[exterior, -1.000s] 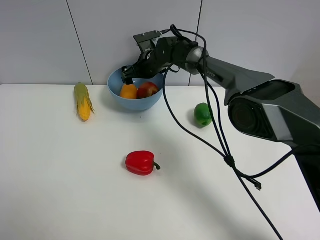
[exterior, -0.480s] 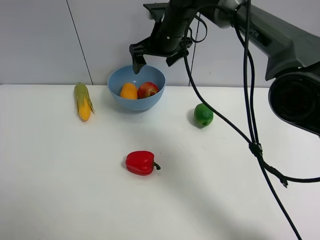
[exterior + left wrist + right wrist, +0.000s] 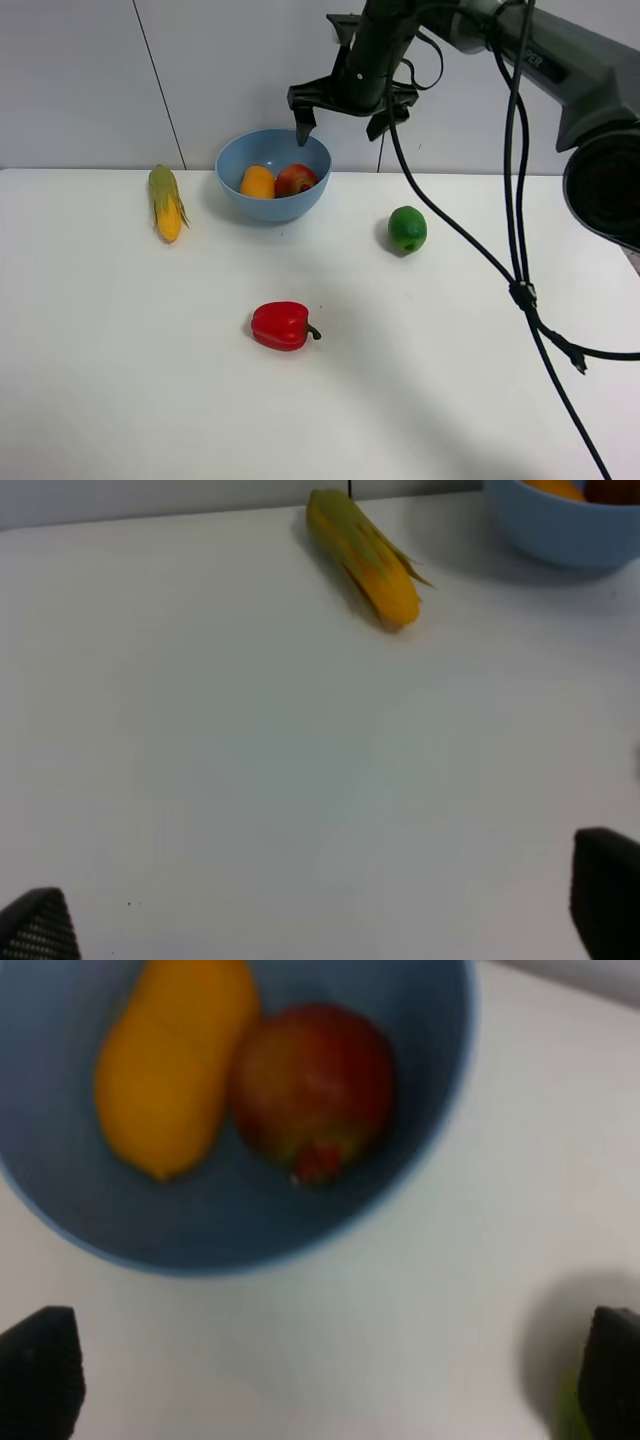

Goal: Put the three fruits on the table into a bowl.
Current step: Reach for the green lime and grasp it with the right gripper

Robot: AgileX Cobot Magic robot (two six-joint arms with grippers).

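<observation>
Clearly, the right gripper [image 3: 338, 128] hung wide open and empty. Under it stood the bowl [image 3: 275, 207], holding the mango [image 3: 257, 182] and the apple [image 3: 296, 179], which touched. The lime [image 3: 407, 229] lay on the table [image 3: 150, 350], outside the bowl. The left gripper [image 3: 320, 920] was wide open too.

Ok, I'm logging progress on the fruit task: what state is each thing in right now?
Bowl: upright, holding two fruits.
Mango: in the bowl.
Apple: in the bowl, beside the mango.
Lime: on the table, outside the bowl.
Corn cob: lying on the table.
Red pepper: lying on the table.
Right pincer: open, empty, in the air near the bowl.
Left pincer: open, empty.
</observation>
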